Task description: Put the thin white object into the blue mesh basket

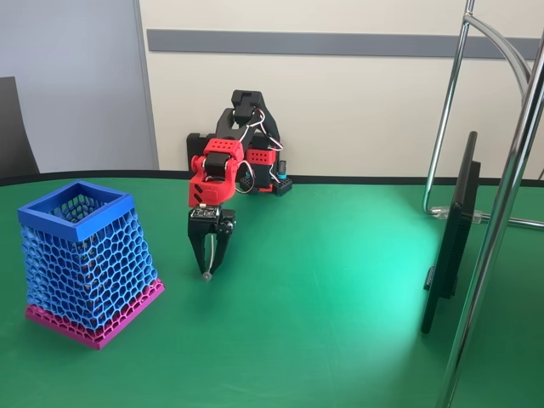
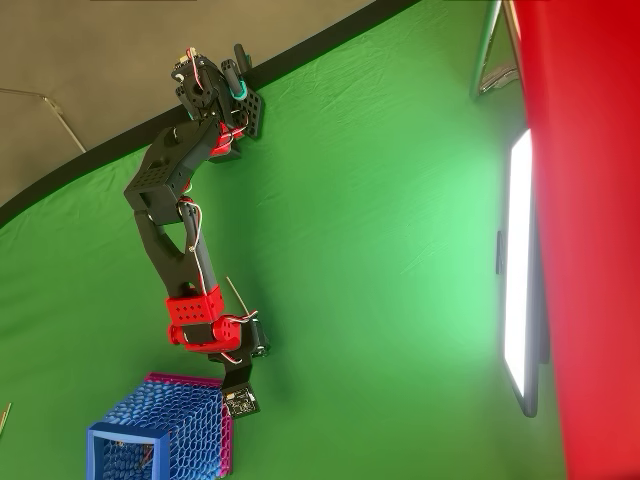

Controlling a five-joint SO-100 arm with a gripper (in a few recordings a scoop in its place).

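Fixed view: we read no brand, label or writing on any item. We count one arm, one basket and one stick. The gripper (image 1: 206, 265) points down at the green table (image 1: 340, 323), its two black fingers converging to a narrow tip. The thin white object (image 1: 205, 255) stands nearly upright between them, clamped, its small grey disc at the bottom, at or just above the cloth. The blue mesh basket (image 1: 85, 259) sits left of the gripper, apart from it; it has a honeycomb lattice, a solid blue rim and a magenta base. In the overhead view the basket (image 2: 150, 440) lies just beside the gripper (image 2: 238, 385). A pale sliver (image 2: 237, 298) shows beside the wrist.
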